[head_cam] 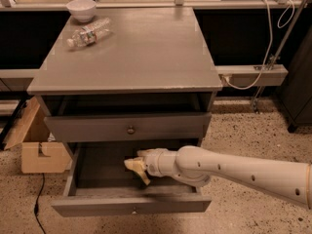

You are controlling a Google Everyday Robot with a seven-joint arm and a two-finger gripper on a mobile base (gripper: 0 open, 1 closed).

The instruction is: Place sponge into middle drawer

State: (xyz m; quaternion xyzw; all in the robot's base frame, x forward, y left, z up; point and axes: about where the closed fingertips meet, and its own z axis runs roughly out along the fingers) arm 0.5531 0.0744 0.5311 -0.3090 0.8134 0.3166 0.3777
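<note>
The middle drawer [97, 206] is pulled wide open at the bottom of the grey cabinet; its front panel has a tiny pale knob. My gripper [139, 168] reaches in from the right and sits inside the drawer's box, just above its floor. It is opening to let go of the yellow sponge [131, 164], which sticks out at the gripper's left tip. The sponge's dark face is hidden.
The drawer above, with a dark round knob [130, 129], is slightly open. A clear plastic bottle [89, 33] and a white bowl [81, 9] are on the cabinet top. A cardboard box [41, 155] stands on the floor at the left. A rail with cables [253, 74] is at the right.
</note>
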